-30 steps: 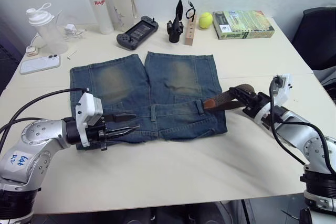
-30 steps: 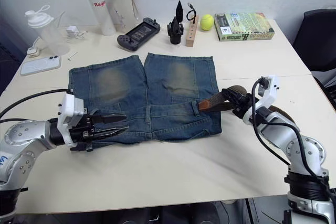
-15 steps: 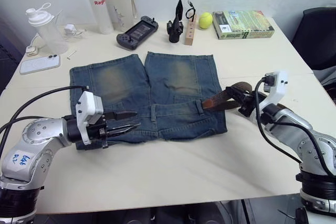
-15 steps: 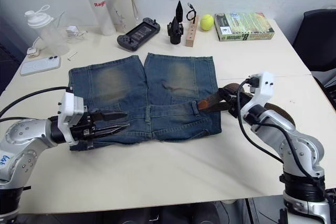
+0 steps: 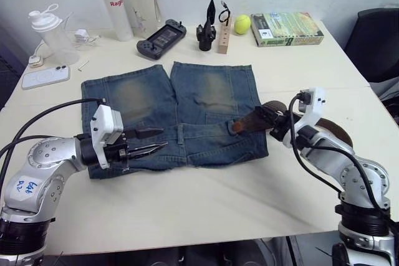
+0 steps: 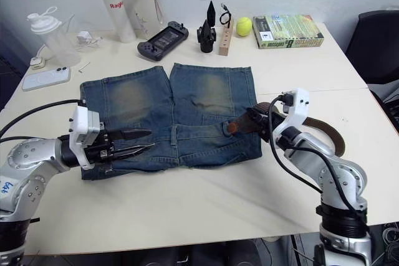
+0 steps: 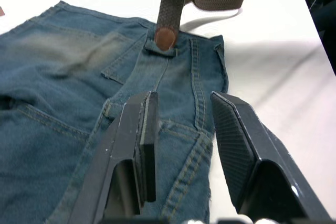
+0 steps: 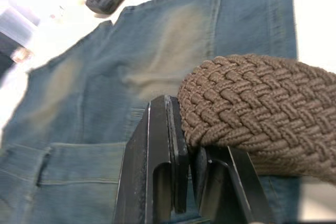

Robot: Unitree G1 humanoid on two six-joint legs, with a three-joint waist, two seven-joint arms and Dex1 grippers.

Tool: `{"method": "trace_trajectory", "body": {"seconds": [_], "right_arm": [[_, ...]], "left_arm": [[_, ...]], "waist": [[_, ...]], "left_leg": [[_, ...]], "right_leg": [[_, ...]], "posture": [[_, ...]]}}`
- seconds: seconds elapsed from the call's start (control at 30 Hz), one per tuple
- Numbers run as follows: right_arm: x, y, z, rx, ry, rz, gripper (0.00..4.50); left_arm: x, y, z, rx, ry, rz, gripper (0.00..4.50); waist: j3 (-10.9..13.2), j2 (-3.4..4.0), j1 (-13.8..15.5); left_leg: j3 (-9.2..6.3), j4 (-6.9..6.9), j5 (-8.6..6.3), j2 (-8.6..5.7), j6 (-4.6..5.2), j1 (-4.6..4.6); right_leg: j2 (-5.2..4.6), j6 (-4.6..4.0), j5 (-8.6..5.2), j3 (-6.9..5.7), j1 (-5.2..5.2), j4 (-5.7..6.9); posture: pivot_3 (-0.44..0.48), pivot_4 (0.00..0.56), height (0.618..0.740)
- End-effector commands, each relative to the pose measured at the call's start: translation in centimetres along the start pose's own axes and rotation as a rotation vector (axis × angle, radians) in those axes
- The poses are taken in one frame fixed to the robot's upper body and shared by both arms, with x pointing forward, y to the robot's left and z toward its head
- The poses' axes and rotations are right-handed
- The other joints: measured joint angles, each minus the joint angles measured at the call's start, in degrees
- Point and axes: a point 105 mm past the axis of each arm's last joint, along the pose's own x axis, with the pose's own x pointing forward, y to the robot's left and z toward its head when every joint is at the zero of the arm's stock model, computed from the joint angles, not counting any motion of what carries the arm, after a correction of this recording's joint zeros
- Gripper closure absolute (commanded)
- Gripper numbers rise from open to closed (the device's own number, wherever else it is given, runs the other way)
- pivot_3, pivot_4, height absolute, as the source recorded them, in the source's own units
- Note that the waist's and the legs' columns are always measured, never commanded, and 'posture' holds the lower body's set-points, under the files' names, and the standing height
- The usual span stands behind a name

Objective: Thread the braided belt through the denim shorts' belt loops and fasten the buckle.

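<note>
The denim shorts [image 5: 187,107] lie flat mid-table, waistband toward me. My right gripper [image 5: 272,118] is shut on the braided belt [image 8: 262,108] just off the shorts' right edge. The strap's tan tip [image 7: 166,38] touches a belt loop [image 7: 160,52] on the right side of the waistband; whether it has entered I cannot tell. The rest of the belt [image 6: 324,130] curls behind my right arm. The buckle is hidden. Over the left part of the waistband my left gripper [image 5: 151,141] hovers open, holding nothing, its fingers [image 7: 143,129] pointing at a middle loop [image 5: 181,134].
Along the table's back edge stand two bottles [image 5: 128,4], a shaker [image 5: 51,32], a phone [image 5: 45,76], a game controller [image 5: 162,33], a wooden block [image 5: 224,32], a tennis ball [image 5: 242,24] and a book [image 5: 287,28]. A dark chair [image 5: 377,35] is at the right.
My right gripper has moved left with the belt, bringing the tan tip up to the right-hand belt loop. The left gripper has stayed nearly still and open.
</note>
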Motion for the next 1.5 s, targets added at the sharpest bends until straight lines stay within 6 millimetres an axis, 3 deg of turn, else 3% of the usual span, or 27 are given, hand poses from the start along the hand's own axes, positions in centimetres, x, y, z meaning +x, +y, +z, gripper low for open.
{"method": "trace_trajectory", "body": {"seconds": [0.03,0.13,0.23,0.37,0.53,0.67,0.77,0.9,1.0,1.2,1.5], "right_arm": [[0.4,-1.1,-1.5,0.123,0.062,-0.023,4.5],[0.7,-1.5,-2.1,0.222,0.085,-0.022,4.5],[0.9,-2.4,-2.8,0.199,0.125,-0.054,4.5],[1.5,-1.2,-1.9,0.267,0.085,0.012,4.5],[1.7,-1.0,-3.2,0.383,0.117,0.019,4.5],[2.0,-1.5,-4.1,0.51,0.144,0.016,4.5],[2.2,-1.6,-4.5,0.582,0.156,0.01,4.5],[2.3,-1.4,-4.4,0.635,0.141,0.006,4.5],[2.3,-1.6,-4.3,0.665,0.12,-0.008,4.5],[2.2,-1.4,-3.8,0.738,0.072,0.012,4.5],[1.5,-0.8,-3.2,0.84,0.037,0.069,4.5]], "left_arm": [[0.3,0.0,0.6,0.033,-0.018,-0.019,2.65],[0.7,0.1,0.7,0.046,-0.018,-0.038,2.65],[1.1,0.4,0.9,0.061,-0.023,-0.044,2.65],[1.5,0.7,1.0,0.072,-0.032,-0.044,2.65],[3.0,0.3,0.8,0.136,-0.022,-0.106,2.65],[6.5,0.4,-0.8,0.337,0.029,-0.245,2.65],[9.4,2.1,-1.5,0.491,0.035,-0.233,2.65],[11.8,3.2,-2.2,0.738,0.023,-0.223,2.65],[12.9,3.1,-3.0,0.781,0.002,-0.233,2.65],[14.1,3.4,-4.4,0.891,0.035,-0.221,2.65],[14.6,4.8,-3.5,1.016,0.004,-0.095,2.65]], "waist": [[-0.01,-0.01,-0.07],[0.0,-0.01,-0.1],[0.0,-0.01,-0.09],[0.0,0.0,-0.09],[0.0,-0.01,0.06],[0.0,-0.01,0.48],[-0.01,-0.02,0.66],[-0.02,-0.04,-0.07],[-0.03,-0.04,-0.08],[-0.05,-0.08,0.22],[-0.06,-0.09,0.17]], "left_leg": [[0.0,0.0,0.0,0.0,0.0,0.0],[0.01,-0.01,0.0,0.01,-0.01,-0.01],[0.04,-0.03,0.0,0.0,-0.01,-0.01],[0.04,-0.02,0.01,0.0,-0.01,0.0],[0.04,-0.03,0.01,-0.01,-0.01,-0.01],[0.07,-0.01,0.02,-0.07,0.01,-0.01],[0.19,0.03,0.04,-0.14,0.08,0.02],[0.39,-0.04,0.03,-0.02,0.11,0.02],[0.48,-0.05,0.03,0.04,0.12,0.03],[0.49,0.07,0.03,0.0,0.17,0.05],[0.48,0.07,0.0,-0.03,0.26,0.04]], "right_leg": [[0.01,0.0,0.0,0.0,0.0,0.0],[0.03,-0.01,0.0,-0.01,-0.03,0.01],[0.03,0.0,0.0,0.0,-0.04,0.0],[0.03,0.0,0.0,-0.01,-0.05,0.03],[0.03,0.0,0.0,-0.02,-0.05,0.02],[0.1,0.0,0.0,-0.07,-0.05,0.08],[0.26,0.0,0.0,-0.18,-0.08,0.21],[0.12,0.01,0.0,-0.14,-0.23,0.2],[0.08,0.01,0.0,-0.19,-0.26,0.2],[-0.06,0.03,0.01,-0.21,-0.23,0.32],[-0.13,0.07,0.04,-0.19,-0.21,0.32]], "posture": [[0.0,0.15,0.724],[0.0,0.15,0.724],[0.0,0.15,0.724],[0.0,0.15,0.724],[0.0,0.15,0.724],[0.0,0.15,0.724],[0.0,0.15,0.724],[0.0,0.15,0.724],[0.0,0.15,0.724],[0.0,0.15,0.724],[0.0,0.15,0.724]]}}
